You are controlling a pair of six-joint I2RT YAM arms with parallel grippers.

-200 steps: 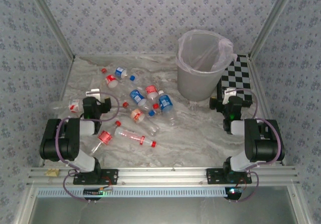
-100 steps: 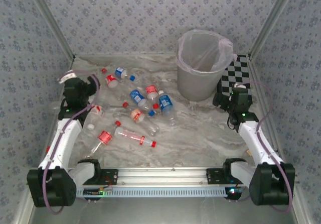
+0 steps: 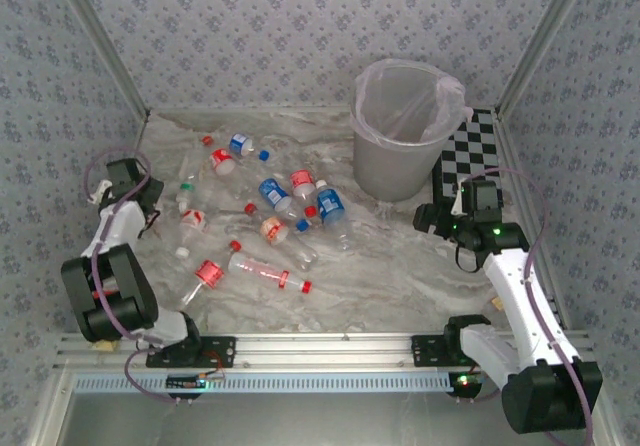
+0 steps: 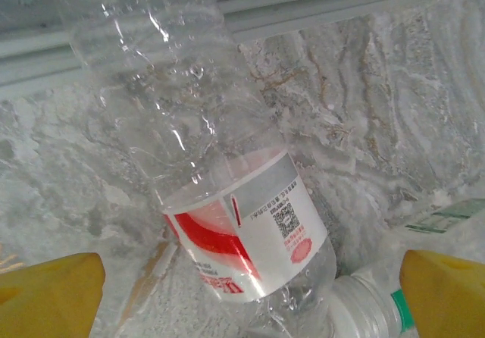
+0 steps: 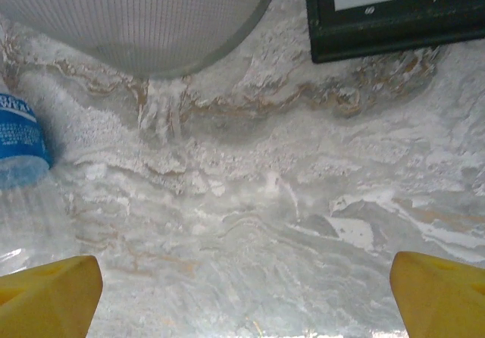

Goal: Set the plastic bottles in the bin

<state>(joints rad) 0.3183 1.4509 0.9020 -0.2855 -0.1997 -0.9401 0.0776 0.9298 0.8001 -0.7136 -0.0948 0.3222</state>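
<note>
Left pincer (image 4: 246, 292) and right pincer (image 5: 242, 296) gape wide, empty.

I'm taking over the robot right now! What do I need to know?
Left gripper: open, above a clear red-labelled plastic bottle lying on the marble table, not gripping it.
Right gripper: open, empty, over bare table near the round grey translucent bin.
Other plastic bottles: scattered on the table's left half.
Done: no bottle seen in the bin.
Left: all of them.
</note>
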